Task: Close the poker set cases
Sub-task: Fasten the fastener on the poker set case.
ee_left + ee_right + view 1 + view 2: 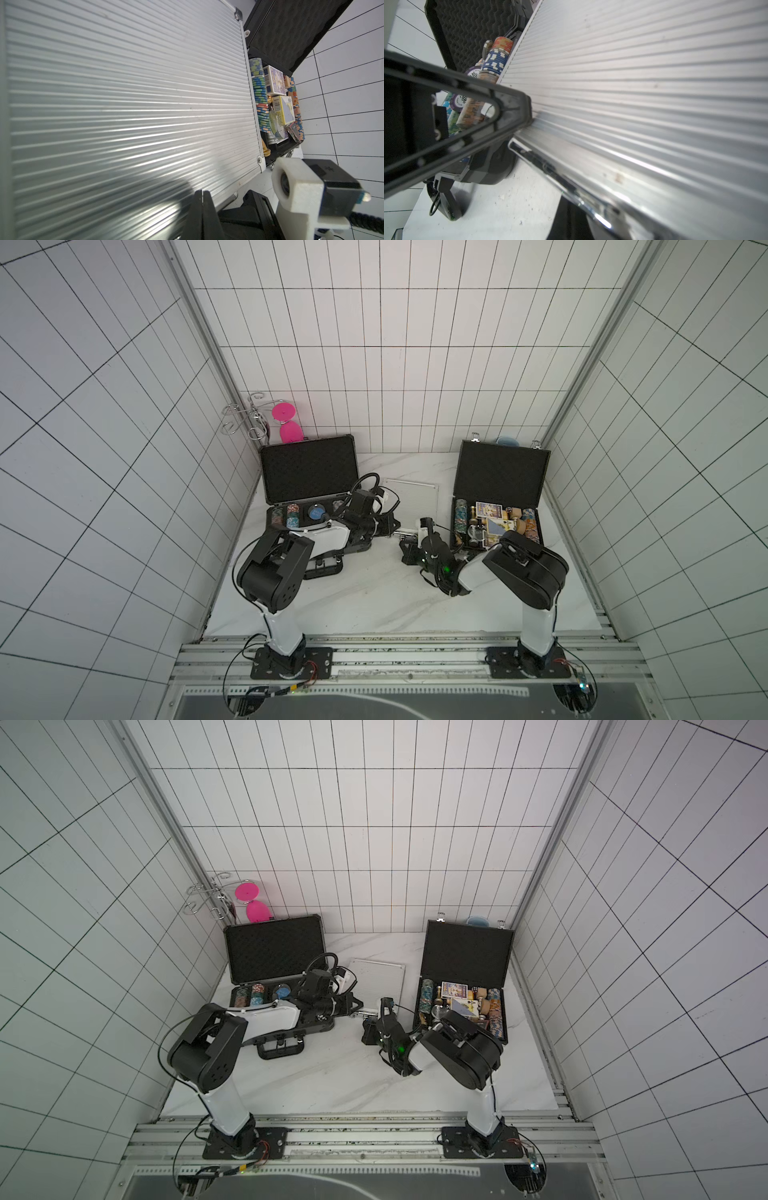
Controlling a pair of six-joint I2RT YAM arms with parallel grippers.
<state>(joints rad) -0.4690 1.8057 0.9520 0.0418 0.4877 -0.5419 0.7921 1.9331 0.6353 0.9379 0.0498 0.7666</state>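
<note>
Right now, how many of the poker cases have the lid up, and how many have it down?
Lid up: 2, the wide dark grey case with a handle and the black textured case with silver latches.
Lid down: 1, the small silver ribbed aluminium case.
Total: 3.

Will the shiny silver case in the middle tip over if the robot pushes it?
Probably not: the silver case lies flat and closed on the smooth table, so it would likely slide. Its ribbed metal looks stiff, and perhaps slippery.
</note>
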